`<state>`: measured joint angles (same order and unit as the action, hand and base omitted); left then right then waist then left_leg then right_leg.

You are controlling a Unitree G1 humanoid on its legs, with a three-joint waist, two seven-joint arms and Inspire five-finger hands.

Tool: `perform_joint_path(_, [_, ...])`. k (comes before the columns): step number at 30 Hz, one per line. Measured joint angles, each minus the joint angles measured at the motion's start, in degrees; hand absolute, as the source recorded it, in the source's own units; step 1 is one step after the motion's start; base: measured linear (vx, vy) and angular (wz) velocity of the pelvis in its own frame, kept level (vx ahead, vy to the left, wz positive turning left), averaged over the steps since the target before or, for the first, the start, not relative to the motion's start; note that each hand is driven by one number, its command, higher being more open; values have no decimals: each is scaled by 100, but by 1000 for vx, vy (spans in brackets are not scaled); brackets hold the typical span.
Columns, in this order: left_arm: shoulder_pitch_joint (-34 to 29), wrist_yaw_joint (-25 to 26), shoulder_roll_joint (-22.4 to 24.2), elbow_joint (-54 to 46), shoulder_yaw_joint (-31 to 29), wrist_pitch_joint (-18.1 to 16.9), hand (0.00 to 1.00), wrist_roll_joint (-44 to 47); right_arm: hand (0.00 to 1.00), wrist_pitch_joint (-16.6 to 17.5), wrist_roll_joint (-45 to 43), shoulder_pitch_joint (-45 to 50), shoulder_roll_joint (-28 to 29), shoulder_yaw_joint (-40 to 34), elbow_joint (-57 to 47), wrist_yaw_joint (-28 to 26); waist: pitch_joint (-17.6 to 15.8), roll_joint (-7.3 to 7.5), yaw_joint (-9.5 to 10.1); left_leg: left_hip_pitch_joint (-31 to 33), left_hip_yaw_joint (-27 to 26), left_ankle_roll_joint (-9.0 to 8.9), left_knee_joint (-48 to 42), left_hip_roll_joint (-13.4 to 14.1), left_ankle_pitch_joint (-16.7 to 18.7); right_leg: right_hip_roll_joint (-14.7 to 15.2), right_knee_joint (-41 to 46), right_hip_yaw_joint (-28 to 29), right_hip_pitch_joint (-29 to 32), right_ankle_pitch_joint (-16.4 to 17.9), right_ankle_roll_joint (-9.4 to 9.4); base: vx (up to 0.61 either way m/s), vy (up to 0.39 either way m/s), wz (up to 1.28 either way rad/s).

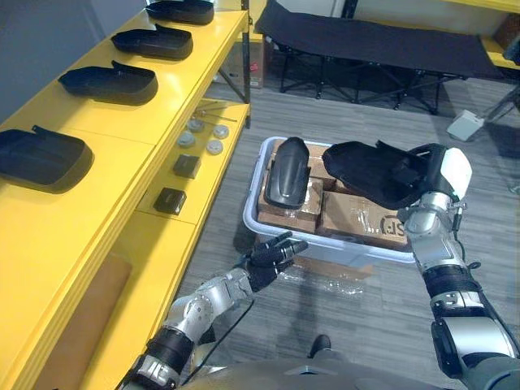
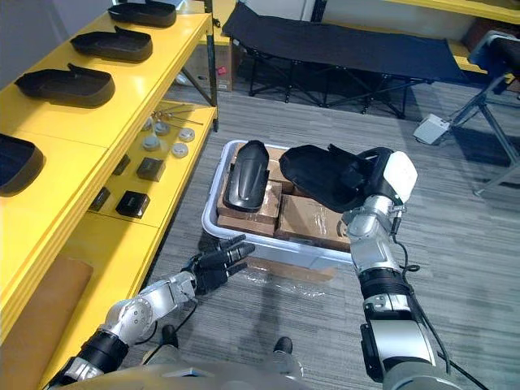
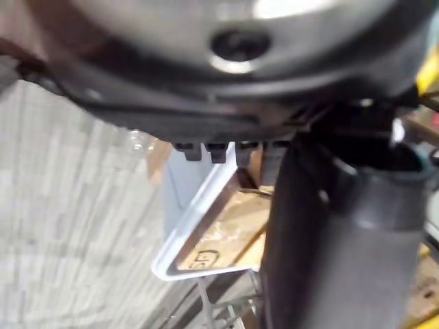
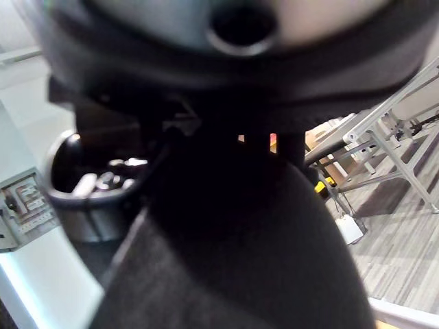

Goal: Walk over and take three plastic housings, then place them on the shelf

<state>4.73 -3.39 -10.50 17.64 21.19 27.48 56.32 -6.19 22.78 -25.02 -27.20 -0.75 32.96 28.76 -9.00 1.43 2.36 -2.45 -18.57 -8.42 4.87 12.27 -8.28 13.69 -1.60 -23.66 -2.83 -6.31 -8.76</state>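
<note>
My right hand (image 1: 429, 166) is shut on a black plastic housing (image 1: 370, 171), held tilted above the right side of the white bin (image 1: 341, 246). Past that hand in its wrist view, the same housing (image 4: 226, 253) looms close. A second black housing (image 1: 287, 172) lies on cardboard boxes (image 1: 357, 219) in the bin's left part. My left hand (image 1: 272, 256) hangs open, fingers relaxed, just in front of the bin's near left corner (image 3: 185, 240), holding nothing. Several more black housings, such as the nearest one (image 1: 36, 158), rest in a row on top of the yellow shelf (image 1: 122, 138) to my left.
The shelf's lower level carries four small black boxes (image 1: 171, 200) and round silver parts (image 1: 203, 134). Clear plastic wrap (image 1: 341, 280) lies on the grey floor before the bin. A black cot (image 1: 366, 36) stands behind, with a white box (image 1: 465, 124) on the floor at right.
</note>
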Motion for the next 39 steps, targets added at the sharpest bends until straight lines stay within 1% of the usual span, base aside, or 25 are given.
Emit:
perform_joint_path(3, [261,276,21,216,119,121,100,811,0,305,169,-87,-9,49,-3,138,21,20,-88,139,-34,0,1,-3,-3,-33,-160,34,100,-116,16,-11,-2,-7])
perform_joint_path(5, [466,449,62,329,119,124,100,1324,0,450,208,-130,-9,61,-12,231,26,41,-105,209,-35,-6,-2,5,-34,-46,-162,49,180,-161,32,5,-2,-3])
perform_joint_path(6, [653,555,87,411,122,117,100,1745,0,594,380,-144,-9,85,-12,344,25,58,-121,202,-57,-5,-3,6,-48,-48,-165,81,190,-178,32,13,-4,-6])
perform_joint_path(7, [725,591,103,448,119,98,100,1901,0,670,404,-145,-9,87,-20,388,29,64,-124,196,-63,-5,-4,5,-48,-48,-165,91,190,-183,33,16,-4,-6])
perform_joint_path(9, [975,715,123,518,103,-88,100,2496,0,856,437,-145,-8,112,-264,523,21,93,-181,200,-70,-5,-5,5,-48,-51,-165,111,202,-193,36,0,0,0])
perform_joint_path(10, [1029,728,126,558,103,-138,100,2648,0,928,517,-145,-8,128,-323,573,22,98,-205,197,-74,-5,-5,5,-48,-51,-164,118,202,-195,36,0,0,0])
perform_joint_path(11, [1140,779,130,670,98,-258,100,3027,0,1094,662,-145,-8,160,-466,653,22,108,-255,192,-79,-5,-5,4,-47,-51,-164,127,202,-196,37,0,0,0])
perform_joint_path(12, [1184,816,134,711,96,-321,100,3196,0,1193,749,-145,-7,182,-545,704,20,117,-263,189,-83,-5,-5,4,-47,-51,-164,132,203,-197,37,-2,0,-9])
perform_joint_path(13, [1271,855,159,822,100,-495,100,3516,0,1424,868,-147,-7,227,-711,812,24,134,-278,177,-125,-6,-5,4,-47,-53,-164,180,226,-205,45,-5,0,-10])
perform_joint_path(15, [1351,878,182,930,102,-616,100,3815,0,1628,975,-146,-6,265,-855,884,23,148,-293,169,-147,-6,-5,4,-46,-53,-163,205,236,-211,48,-10,-2,-9])
perform_joint_path(17, [1376,895,194,956,112,-784,100,4073,0,1950,1084,-145,-2,363,-946,971,24,170,-344,135,-167,-7,-4,4,-46,-53,-158,226,223,-211,48,-13,-5,-5])
perform_joint_path(20, [1392,894,307,997,109,-1057,100,4295,0,2252,1294,-60,36,426,-1060,1057,26,183,-368,87,-184,-11,-4,4,-42,-53,-158,243,191,-211,49,-7,-2,-2])
perform_joint_path(21, [1398,894,320,997,113,-1097,100,4332,0,2330,1301,-42,45,444,-1085,1058,26,184,-379,82,-190,-11,-4,4,-42,-53,-158,249,190,-211,49,-7,-1,-5])
perform_joint_path(23, [1437,896,364,1007,164,-1241,100,4498,0,2586,1305,-14,83,507,-1139,1058,26,189,-403,44,-225,-12,-4,4,-42,-54,-158,283,185,-211,49,-6,0,-8])
perform_joint_path(24, [1477,896,387,1046,179,-1264,100,4508,0,2632,1305,-4,86,513,-1141,1057,25,190,-399,26,-240,-15,-4,4,-40,-54,-158,297,179,-211,49,-6,1,-10])
perform_joint_path(25, [1585,891,400,1142,270,-1369,100,4593,0,2706,1305,6,113,536,-1143,1056,29,196,-395,-1,-267,-20,-3,5,-35,-54,-158,316,169,-211,49,-9,1,-10])
perform_joint_path(26, [1635,860,414,1175,286,-1483,100,4769,0,2779,1305,18,166,554,-1172,1054,39,212,-407,-7,-287,-22,-3,5,-33,-54,-159,336,178,-211,49,-9,1,-10])
perform_joint_path(28, [1669,767,469,1203,287,-1638,100,4950,0,2819,1302,155,229,554,-1356,1054,50,237,-419,-12,-304,-25,-3,5,-30,-55,-161,351,186,-211,49,2,-1,-6])
perform_joint_path(29, [1687,627,525,1228,290,-1806,100,5149,0,2925,1303,271,295,582,-1448,1050,79,278,-429,-24,-317,-28,-4,5,-28,-55,-161,360,186,-212,48,12,-2,-4])
perform_joint_path(32, [1732,279,610,1228,292,-2084,100,5387,0,3082,1305,401,326,696,-1534,1036,118,339,-427,-36,-321,-28,-6,5,-28,-55,-161,363,177,-216,48,0,0,0])
perform_joint_path(36, [1769,-295,618,1227,273,-2424,100,5388,0,3223,1351,442,355,995,-1534,1022,147,379,-423,-117,-323,-37,-6,4,-17,-55,-168,362,93,-216,48,0,0,0])
perform_joint_path(39, [1784,-525,622,1217,276,-2597,100,5410,0,3300,1424,487,389,1096,-1534,1017,170,389,-418,-122,-313,-37,-5,4,-15,-55,-178,354,79,-216,48,0,0,0])
